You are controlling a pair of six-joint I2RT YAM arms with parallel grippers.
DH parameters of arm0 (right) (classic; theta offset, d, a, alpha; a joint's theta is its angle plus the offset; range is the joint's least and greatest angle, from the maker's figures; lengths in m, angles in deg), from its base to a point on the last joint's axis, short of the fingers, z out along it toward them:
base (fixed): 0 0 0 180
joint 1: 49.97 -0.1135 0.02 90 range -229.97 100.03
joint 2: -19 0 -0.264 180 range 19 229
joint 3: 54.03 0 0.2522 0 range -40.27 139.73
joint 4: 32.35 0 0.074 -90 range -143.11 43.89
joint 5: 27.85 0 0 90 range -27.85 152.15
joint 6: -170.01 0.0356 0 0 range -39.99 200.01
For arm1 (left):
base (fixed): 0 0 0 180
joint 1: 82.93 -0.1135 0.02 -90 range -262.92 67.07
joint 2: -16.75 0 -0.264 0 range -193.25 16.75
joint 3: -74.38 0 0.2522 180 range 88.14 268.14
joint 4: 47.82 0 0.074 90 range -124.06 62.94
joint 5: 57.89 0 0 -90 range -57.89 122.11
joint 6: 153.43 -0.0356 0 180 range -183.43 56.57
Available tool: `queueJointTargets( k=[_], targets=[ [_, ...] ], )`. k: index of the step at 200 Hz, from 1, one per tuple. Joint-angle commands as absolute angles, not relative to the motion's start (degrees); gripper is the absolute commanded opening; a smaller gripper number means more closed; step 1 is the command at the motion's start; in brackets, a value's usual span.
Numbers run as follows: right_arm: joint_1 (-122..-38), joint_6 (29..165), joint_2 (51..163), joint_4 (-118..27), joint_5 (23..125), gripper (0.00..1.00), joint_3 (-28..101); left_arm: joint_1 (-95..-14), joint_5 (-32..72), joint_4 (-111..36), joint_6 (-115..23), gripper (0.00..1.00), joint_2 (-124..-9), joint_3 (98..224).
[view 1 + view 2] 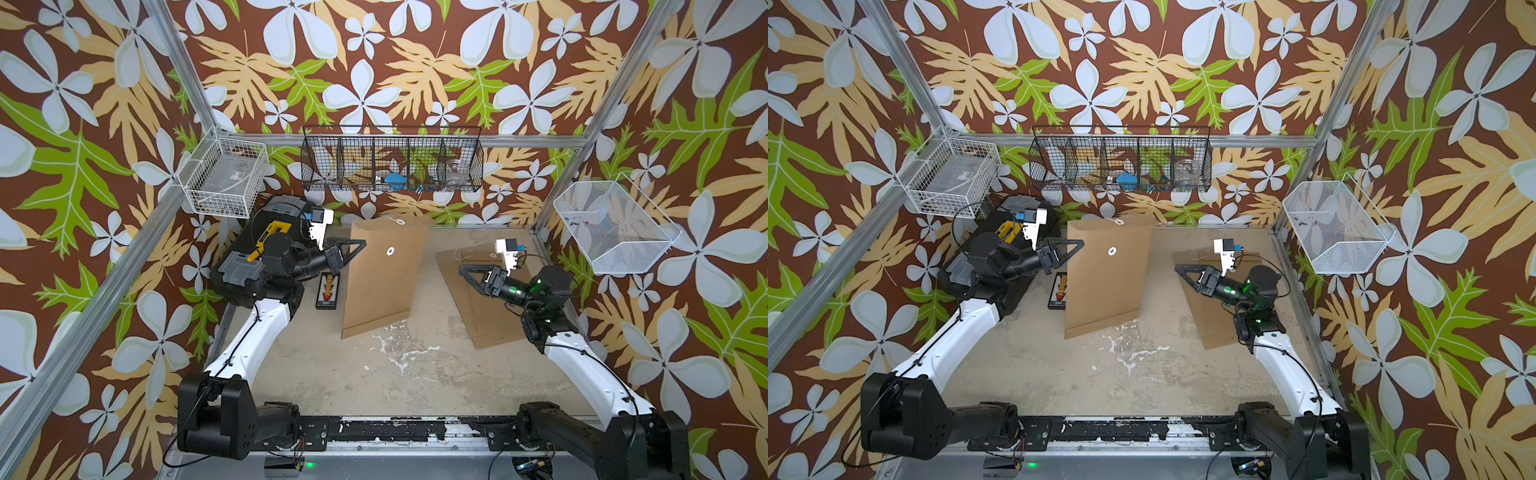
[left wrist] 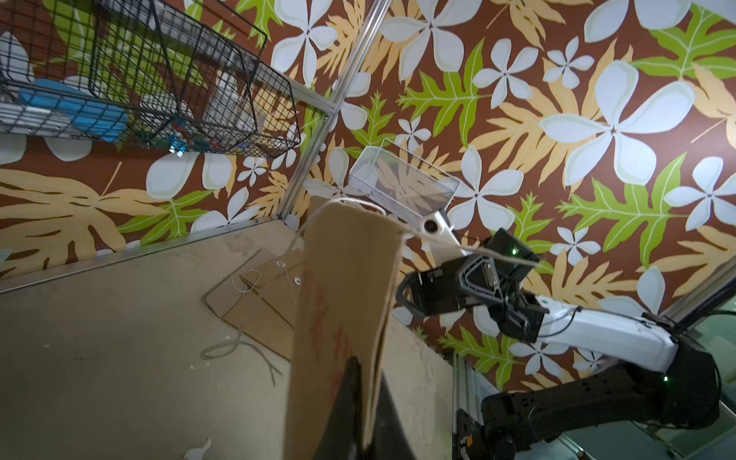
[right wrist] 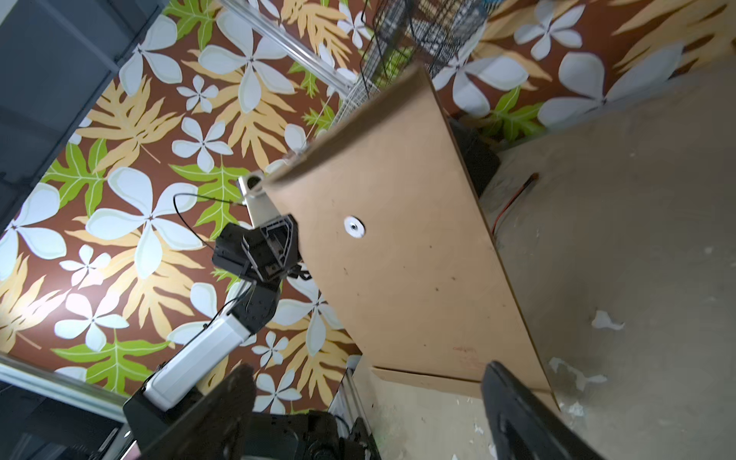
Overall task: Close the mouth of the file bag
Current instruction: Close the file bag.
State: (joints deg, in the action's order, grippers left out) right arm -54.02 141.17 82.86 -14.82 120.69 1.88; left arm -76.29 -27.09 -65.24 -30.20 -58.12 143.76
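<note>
The file bag (image 1: 380, 282) (image 1: 1104, 286) is a brown paper envelope standing upright on the table, with a white button disc (image 1: 390, 250) on its face and another on the flap at its top. My left gripper (image 1: 362, 245) (image 1: 1080, 245) is shut on its left edge; in the left wrist view the black fingers (image 2: 350, 382) pinch the paper (image 2: 342, 286), and a string (image 2: 482, 251) trails from the top. My right gripper (image 1: 463, 270) (image 3: 366, 378) hangs open to the right of the bag (image 3: 402, 271), touching nothing.
A second brown envelope (image 1: 482, 316) lies flat under the right arm. A black toolbox (image 1: 274, 216) and a small bead tray (image 1: 328, 291) sit at the left. A black wire basket (image 1: 392, 162) and white baskets (image 1: 224, 178) (image 1: 615, 224) hang on the walls.
</note>
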Motion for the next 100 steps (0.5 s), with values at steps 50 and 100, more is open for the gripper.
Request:
queueJointTargets(
  k=[50,100],
  targets=[
    [-56.3,127.9,88.6,-26.6,114.6,1.0,14.7,-74.3,-37.2,-69.3,-31.7,0.0,-57.2,143.8],
    [-63.3,118.2,92.7,-29.6,111.1,0.99,18.7,-72.9,-39.0,-78.8,-21.0,0.0,-55.9,144.1]
  ],
)
